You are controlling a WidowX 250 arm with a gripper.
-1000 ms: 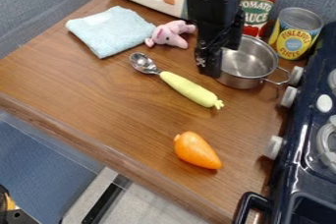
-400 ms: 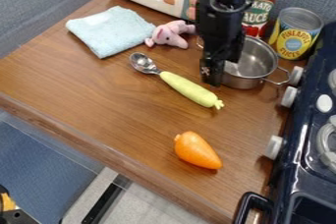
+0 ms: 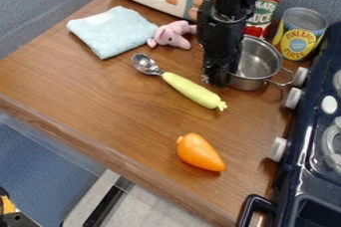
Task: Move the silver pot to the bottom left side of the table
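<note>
Silver pot (image 3: 258, 64) upright nr stove (image 3: 301, 169), blk gripper (image 3: 216, 75) at pot's L side in view, grip width/hold can't tell, spoon (image 3: 190, 90) nr gripper.

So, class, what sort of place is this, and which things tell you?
Probably a toy kitchen set up for a robot: there is a dark stove with knobs, a silver pot and food cans behind it, and a black robot arm over the counter.
</note>
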